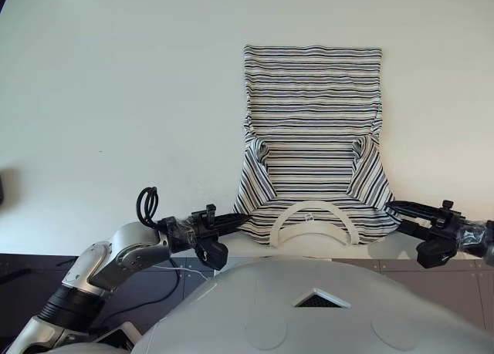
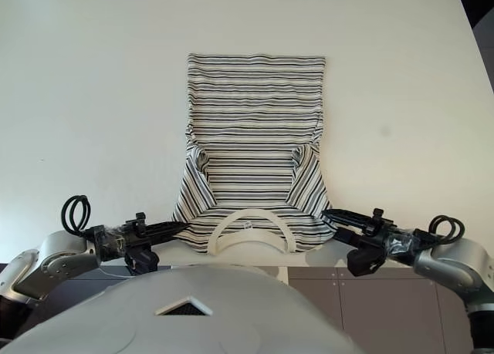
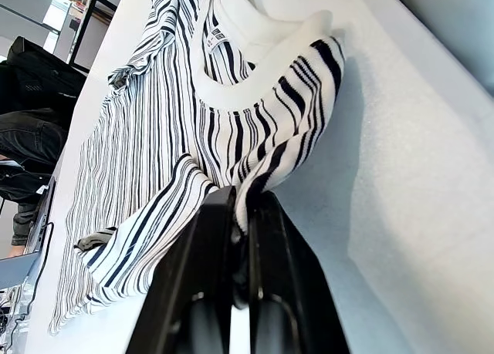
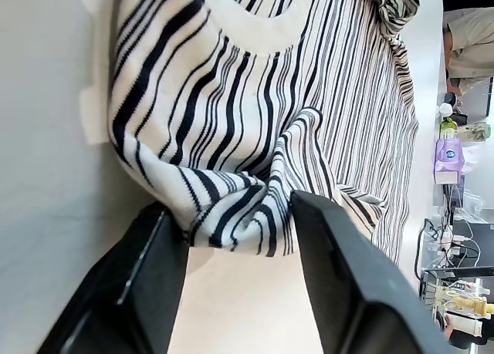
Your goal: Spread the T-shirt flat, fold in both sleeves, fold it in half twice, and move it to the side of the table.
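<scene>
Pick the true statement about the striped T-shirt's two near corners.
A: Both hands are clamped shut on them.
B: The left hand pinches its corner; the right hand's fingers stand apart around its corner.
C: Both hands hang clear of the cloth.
B: the left hand is shut on a fold of the T-shirt, while the right hand has its fingers wide apart with the shoulder corner bunched between them.

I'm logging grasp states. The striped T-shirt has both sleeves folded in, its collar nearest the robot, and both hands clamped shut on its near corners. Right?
Not quite: only the left hand is shut on the T-shirt. The right wrist view shows the right hand open, its fingers spread either side of the corner. The rest holds.
</scene>
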Action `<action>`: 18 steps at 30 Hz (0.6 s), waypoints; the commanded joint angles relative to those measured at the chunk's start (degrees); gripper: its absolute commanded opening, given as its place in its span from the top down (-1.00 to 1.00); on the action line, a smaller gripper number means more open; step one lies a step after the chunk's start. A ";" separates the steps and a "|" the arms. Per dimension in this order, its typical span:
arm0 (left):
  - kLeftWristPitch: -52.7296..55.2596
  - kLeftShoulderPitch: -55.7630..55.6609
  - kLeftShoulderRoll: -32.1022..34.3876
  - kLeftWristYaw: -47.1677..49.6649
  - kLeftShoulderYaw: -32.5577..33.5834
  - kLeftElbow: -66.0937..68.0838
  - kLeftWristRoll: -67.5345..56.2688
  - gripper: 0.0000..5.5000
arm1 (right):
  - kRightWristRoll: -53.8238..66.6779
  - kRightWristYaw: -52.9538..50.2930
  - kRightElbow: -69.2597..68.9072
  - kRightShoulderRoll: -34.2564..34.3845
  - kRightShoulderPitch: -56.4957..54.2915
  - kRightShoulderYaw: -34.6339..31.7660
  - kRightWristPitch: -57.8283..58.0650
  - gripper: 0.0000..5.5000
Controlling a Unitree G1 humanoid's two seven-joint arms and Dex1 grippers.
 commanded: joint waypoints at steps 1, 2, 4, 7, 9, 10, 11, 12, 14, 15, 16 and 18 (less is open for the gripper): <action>0.89 -0.41 0.88 -0.92 -0.64 2.86 2.06 0.96 | -2.89 0.03 0.12 -0.29 1.29 2.50 2.78 0.18; 0.73 -0.45 1.00 -0.90 -0.59 2.98 2.00 0.96 | -2.92 -0.22 -0.02 -0.45 1.64 2.89 3.06 0.26; 0.42 -0.67 1.19 -0.92 -0.50 3.32 1.83 0.96 | -2.66 -0.42 -0.35 -1.00 2.45 3.62 3.68 0.39; 0.27 -0.71 1.10 -0.86 -0.36 3.40 1.66 0.96 | -2.41 -0.48 -0.35 -2.12 3.35 4.54 4.56 0.59; 0.46 -0.57 0.92 -0.81 -0.20 3.21 1.17 0.96 | -2.15 -0.20 -0.07 -3.03 3.52 5.31 5.19 0.73; 0.68 -0.45 0.97 -0.99 -0.09 3.06 0.40 0.96 | -1.24 0.31 0.22 -3.64 3.43 5.99 5.94 0.78; 0.97 -0.32 1.13 -1.34 0.02 2.84 -0.72 0.96 | 0.29 1.07 0.16 -4.27 3.33 6.63 6.91 0.85; 1.48 -0.27 1.59 -2.19 0.10 2.43 -2.72 0.96 | 2.35 2.20 -0.38 -5.01 3.47 7.32 8.33 0.91; 3.37 -0.04 2.67 -4.56 0.04 1.09 -7.38 0.96 | 6.64 4.62 -1.54 -6.43 3.60 8.79 11.43 0.94; 4.84 0.17 3.25 -6.05 0.07 0.18 -9.91 0.96 | 8.89 6.07 -2.02 -7.18 3.51 9.57 13.15 0.94; 6.40 0.29 3.94 -7.73 0.00 -0.77 -12.02 0.96 | 12.77 8.19 -2.90 -8.09 3.45 10.37 15.64 0.94; 9.45 0.54 5.04 -10.78 -0.03 -2.56 -15.88 0.96 | 19.77 12.18 -5.36 -10.20 3.43 11.49 20.04 0.94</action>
